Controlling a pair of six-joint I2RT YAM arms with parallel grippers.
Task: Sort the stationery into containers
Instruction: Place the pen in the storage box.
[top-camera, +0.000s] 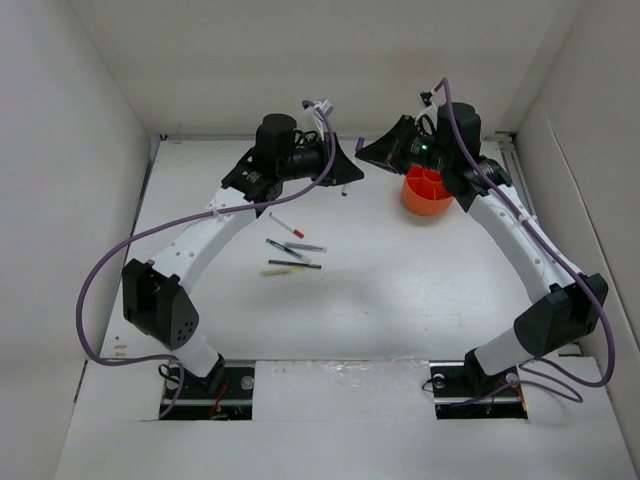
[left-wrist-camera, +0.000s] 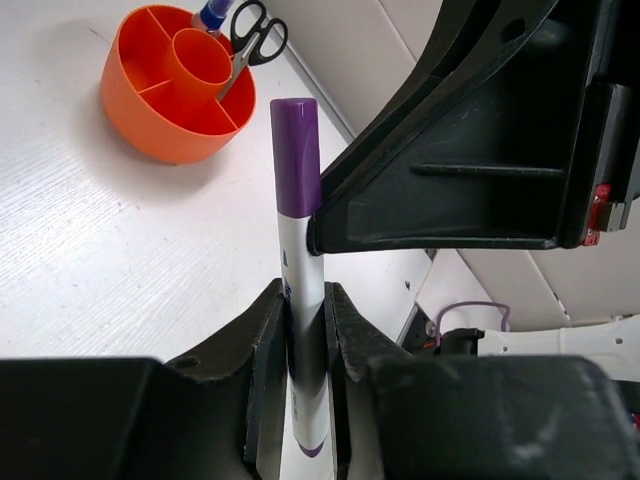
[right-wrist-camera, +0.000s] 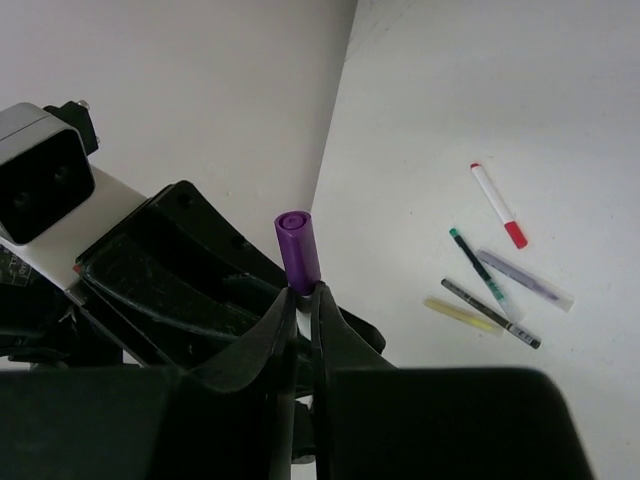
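Note:
A white marker with a purple cap hangs above the back of the table, and both grippers grip it. My left gripper is shut on its white barrel. My right gripper is shut on it just below the cap; its black fingers show in the left wrist view. The orange container stands under the right wrist, with black-handled scissors and a blue-capped item in it. Loose stationery lies mid-table: a white pen with a red tip, a green-tipped pen, a grey pen, a dark pen and a pale yellow stick.
White walls close in the table on the left, back and right. The two grippers meet near the back wall, left of the orange container. Purple cables loop off both arms.

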